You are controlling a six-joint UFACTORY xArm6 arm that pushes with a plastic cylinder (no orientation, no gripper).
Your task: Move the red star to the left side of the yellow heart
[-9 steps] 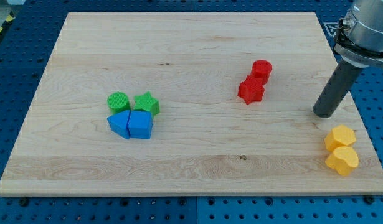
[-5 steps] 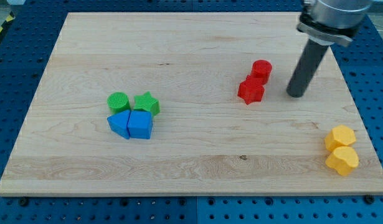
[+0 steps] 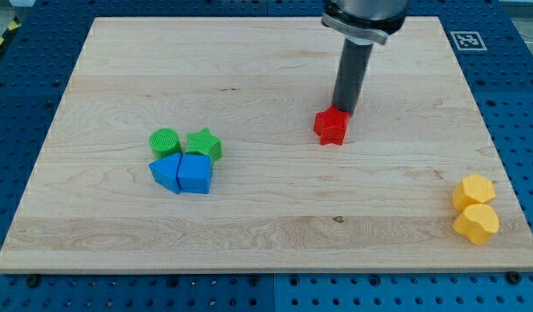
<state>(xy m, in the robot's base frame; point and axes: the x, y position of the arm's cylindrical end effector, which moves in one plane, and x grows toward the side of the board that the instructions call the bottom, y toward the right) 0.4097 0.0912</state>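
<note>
The red star [image 3: 332, 126] lies right of the board's middle. My tip [image 3: 345, 112] stands right behind it, at its upper right edge, touching or nearly touching it. Two yellow blocks lie at the view's lower right: the lower one [image 3: 477, 224] looks like the yellow heart, and the upper one [image 3: 473, 191] is hexagon-like and touches it. The red star is far to the left of and above them. The red cylinder seen earlier does not show; the rod may hide it.
On the wooden board [image 3: 249, 69], a cluster lies at the left: a green cylinder [image 3: 165, 140], a green star [image 3: 204, 143] and two blue blocks [image 3: 168, 172] [image 3: 195, 174], all touching. The yellow blocks sit close to the board's right edge.
The rod swept from the right edge up and leftward to the red blocks. The red star shifted a little left. The red cylinder is no longer visible.
</note>
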